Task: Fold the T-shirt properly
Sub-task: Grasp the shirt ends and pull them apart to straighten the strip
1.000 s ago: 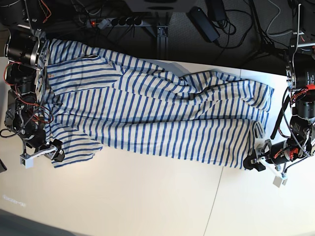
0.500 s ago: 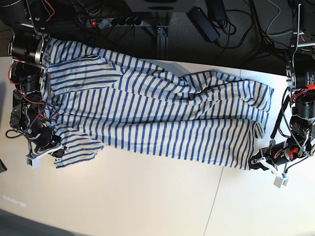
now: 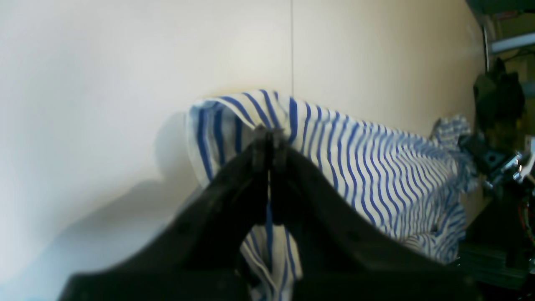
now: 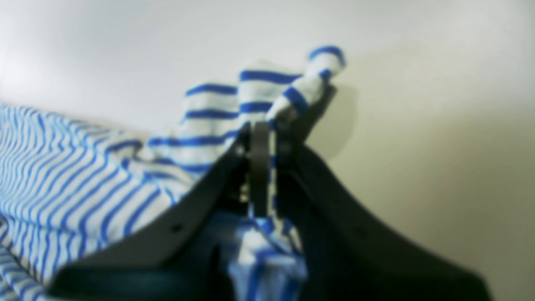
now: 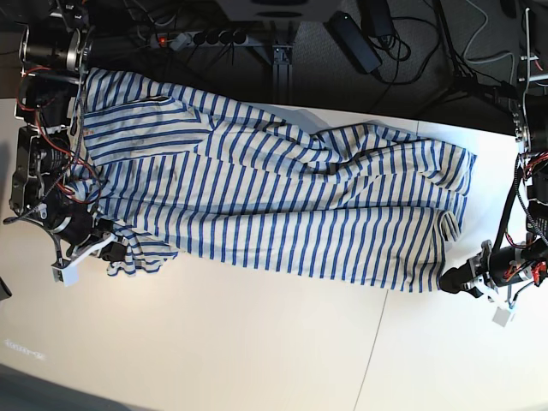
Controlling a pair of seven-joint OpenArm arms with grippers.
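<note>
The T-shirt (image 5: 274,197), cream-white with thin blue stripes, lies spread lengthwise across the table. My left gripper (image 5: 447,281) is shut on the shirt's near corner at the right of the base view; the left wrist view shows striped cloth (image 3: 334,150) pinched between its black fingers (image 3: 267,142). My right gripper (image 5: 110,249) is shut on the bunched sleeve end at the left of the base view; the right wrist view shows a striped fold (image 4: 267,96) standing up between its fingers (image 4: 259,138). No dark tag shows.
The cream table (image 5: 257,342) stretches toward the near edge, with a seam line (image 5: 370,351) running through it. Behind the far edge are dark cables, a power strip (image 5: 201,38) and a black adapter (image 5: 355,38). The shirt's far left part hangs off the table.
My right gripper moved up and inward, closing on the sleeve and bunching it. My left gripper closed on the shirt's corner and rose slightly.
</note>
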